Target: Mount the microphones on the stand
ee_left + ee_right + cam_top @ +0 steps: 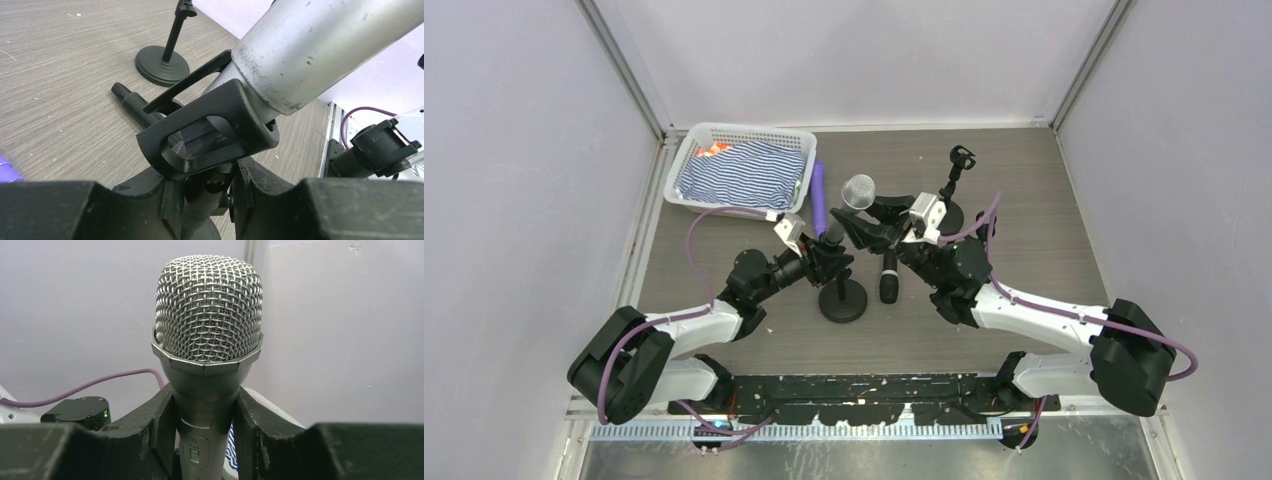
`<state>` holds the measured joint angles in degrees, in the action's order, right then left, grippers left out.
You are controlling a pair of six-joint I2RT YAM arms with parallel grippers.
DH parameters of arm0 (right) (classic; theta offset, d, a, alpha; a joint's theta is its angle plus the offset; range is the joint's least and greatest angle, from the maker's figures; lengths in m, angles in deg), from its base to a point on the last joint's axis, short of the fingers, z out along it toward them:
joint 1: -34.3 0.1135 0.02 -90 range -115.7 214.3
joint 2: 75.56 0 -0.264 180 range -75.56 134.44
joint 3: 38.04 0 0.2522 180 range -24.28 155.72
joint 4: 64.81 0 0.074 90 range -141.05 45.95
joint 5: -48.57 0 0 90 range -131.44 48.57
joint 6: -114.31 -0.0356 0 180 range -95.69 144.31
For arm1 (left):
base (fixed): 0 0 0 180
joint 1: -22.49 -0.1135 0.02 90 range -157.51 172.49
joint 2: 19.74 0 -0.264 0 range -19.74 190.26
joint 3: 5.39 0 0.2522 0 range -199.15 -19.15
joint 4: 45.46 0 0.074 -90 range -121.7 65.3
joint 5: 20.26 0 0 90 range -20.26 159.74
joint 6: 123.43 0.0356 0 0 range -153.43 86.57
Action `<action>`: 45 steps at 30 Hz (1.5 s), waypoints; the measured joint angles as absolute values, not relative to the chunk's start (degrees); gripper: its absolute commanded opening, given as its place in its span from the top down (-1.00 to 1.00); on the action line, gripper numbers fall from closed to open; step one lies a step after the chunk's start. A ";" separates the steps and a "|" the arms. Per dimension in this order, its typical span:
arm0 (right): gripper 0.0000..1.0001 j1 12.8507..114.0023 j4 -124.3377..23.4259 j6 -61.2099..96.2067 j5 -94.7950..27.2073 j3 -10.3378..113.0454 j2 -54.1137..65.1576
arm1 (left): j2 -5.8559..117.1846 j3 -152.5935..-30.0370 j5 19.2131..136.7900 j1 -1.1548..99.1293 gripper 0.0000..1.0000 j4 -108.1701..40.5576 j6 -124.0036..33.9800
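Overhead view of a table (1024, 250) carrying two microphones, one purple tube, two stands, one white basket (686, 150) and one striped cloth (739, 172) lying in it. The silver microphone (858, 191) is raised above the table centre, clamped around its body by the right gripper (874, 215). The black microphone (889, 275) lies flat on the table between the two arms, just beside the round base of the near stand (842, 298). The purple tube (818, 195) lies along the basket's right wall. The left gripper (829, 255) is clenched on the upper stem of the near stand, below its clip (210, 135). The far stand (951, 185) stands upright and unheld behind the right gripper. The silver microphone has a domed woven-wire head (207, 310) above a faceted collar, a smooth grey barrel with small scuffs, and a slide switch (194, 455) low on the barrel. The right wrist view alone shows this head in detail and the fingers (160, 425) pressing both sides of the barrel. The left wrist view alone shows the barrel's tapered lower end meeting the black clip, which is a tilted open cradle. How far the end has entered the cradle cannot be told. The overhead view alone shows the basket, the cloth and both arms together.
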<state>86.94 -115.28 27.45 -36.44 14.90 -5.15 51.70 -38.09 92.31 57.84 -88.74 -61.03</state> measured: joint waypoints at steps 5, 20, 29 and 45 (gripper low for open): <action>0.99 86.94 -117.09 27.95 -35.50 13.06 -5.56 | 51.72 -38.09 92.24 57.67 1.00 -88.78 -61.38; 0.99 87.53 -109.92 35.41 -32.35 12.14 -8.38 | 51.72 -38.06 92.44 57.56 1.00 -88.76 -61.46; 0.99 87.90 -112.63 35.97 -33.49 12.14 -5.74 | 51.63 -37.98 92.46 57.29 0.99 -88.74 -61.55; 0.99 88.91 -121.99 36.96 -36.48 7.79 -2.02 | 51.63 -37.21 91.91 57.23 1.00 -90.09 -62.62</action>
